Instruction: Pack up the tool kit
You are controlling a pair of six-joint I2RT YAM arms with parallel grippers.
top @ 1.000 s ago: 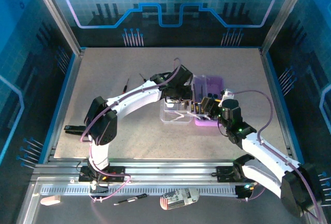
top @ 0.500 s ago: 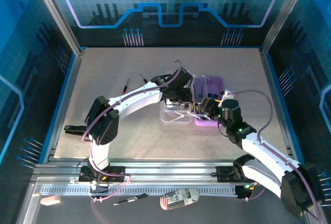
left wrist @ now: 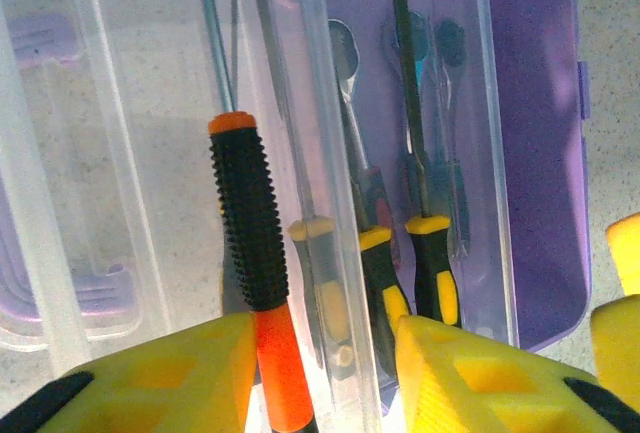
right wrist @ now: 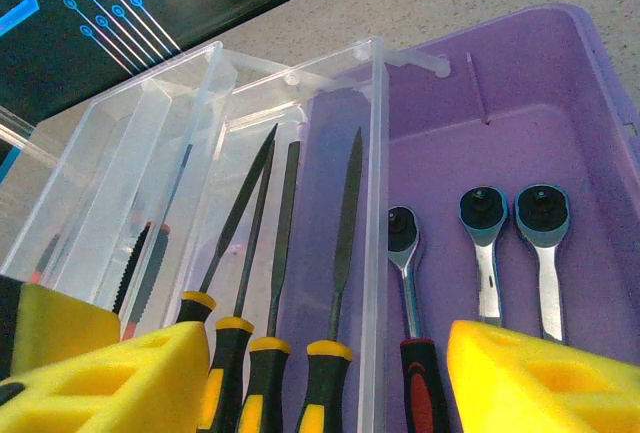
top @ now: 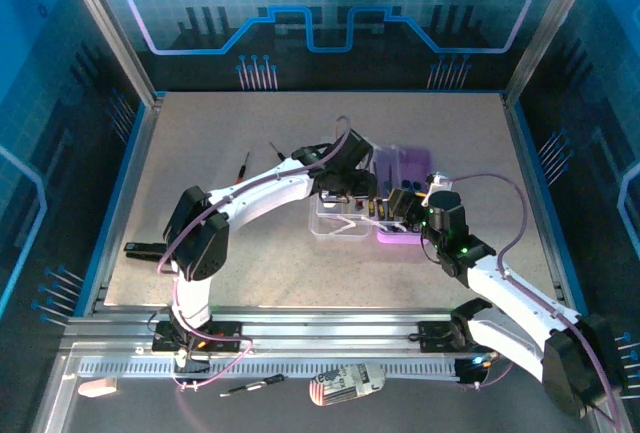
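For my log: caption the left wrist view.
Left gripper, jaws apart, over orange-and-black screwdriver in the clear half of the tool kit.

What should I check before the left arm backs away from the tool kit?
1. Left fingers open: ok, spread wider than the handle of the screwdriver.
2. Screwdriver inside the clear lid: ok; lying flat, cannot tell.
3. Files side by side: ok.
4. Three ratchet wrenches in the purple base: ok.
5. All tools packed: not ok, two loose screwdrivers lie on the table.
6. Right fingers open above the purple base: ok.
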